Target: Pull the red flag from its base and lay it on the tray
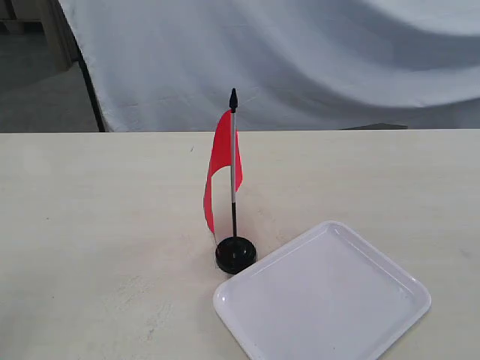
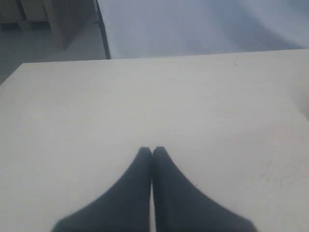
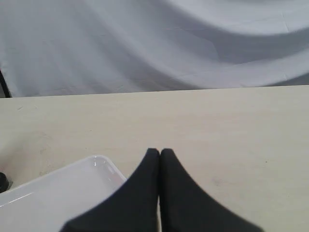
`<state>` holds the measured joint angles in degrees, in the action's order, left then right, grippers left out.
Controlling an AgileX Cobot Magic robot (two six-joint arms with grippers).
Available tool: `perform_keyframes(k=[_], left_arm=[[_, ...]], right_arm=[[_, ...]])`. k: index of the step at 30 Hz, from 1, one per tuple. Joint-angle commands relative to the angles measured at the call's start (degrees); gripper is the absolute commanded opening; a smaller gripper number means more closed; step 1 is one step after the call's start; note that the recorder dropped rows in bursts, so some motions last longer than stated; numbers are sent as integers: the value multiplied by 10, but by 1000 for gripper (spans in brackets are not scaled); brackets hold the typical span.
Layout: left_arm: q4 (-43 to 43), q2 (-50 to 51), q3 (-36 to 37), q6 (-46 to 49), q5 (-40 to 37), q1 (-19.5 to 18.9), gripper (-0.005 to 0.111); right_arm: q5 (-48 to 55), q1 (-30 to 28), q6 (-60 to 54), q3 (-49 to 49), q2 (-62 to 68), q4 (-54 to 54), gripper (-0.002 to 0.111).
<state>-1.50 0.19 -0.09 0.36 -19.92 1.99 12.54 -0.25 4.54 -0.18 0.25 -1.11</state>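
The red flag (image 1: 221, 169) stands upright in the round black base (image 1: 235, 254) near the middle of the table, its pole grey above, black below, with a black tip. Just right of the base lies the white tray (image 1: 322, 296), whose corner (image 3: 58, 186) also shows in the right wrist view. Neither arm appears in the exterior view. My left gripper (image 2: 151, 151) is shut over bare table, with nothing between its fingers. My right gripper (image 3: 160, 152) is shut too, hovering beside the tray's corner. A sliver of the base (image 3: 2, 181) peeks in at the right wrist view's edge.
The pale wooden table (image 1: 90, 225) runs back to an edge in front of a white cloth backdrop (image 1: 300, 60). A dark post (image 1: 91, 90) stands behind the table at the left.
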Motion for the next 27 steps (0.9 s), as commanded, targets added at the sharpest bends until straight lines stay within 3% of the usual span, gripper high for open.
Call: perform_keyframes(k=[1, 23, 27], left_arm=[[-1, -2, 1, -4, 3, -1, 0], [-1, -2, 1, -4, 3, -1, 0], [-1, -2, 1, -4, 3, -1, 0]], right_arm=[[-1, -3, -1, 2, -3, -2, -1], [-2, -3, -1, 2, -3, -2, -1], [-41, -3, -1, 2, -3, -2, -1]])
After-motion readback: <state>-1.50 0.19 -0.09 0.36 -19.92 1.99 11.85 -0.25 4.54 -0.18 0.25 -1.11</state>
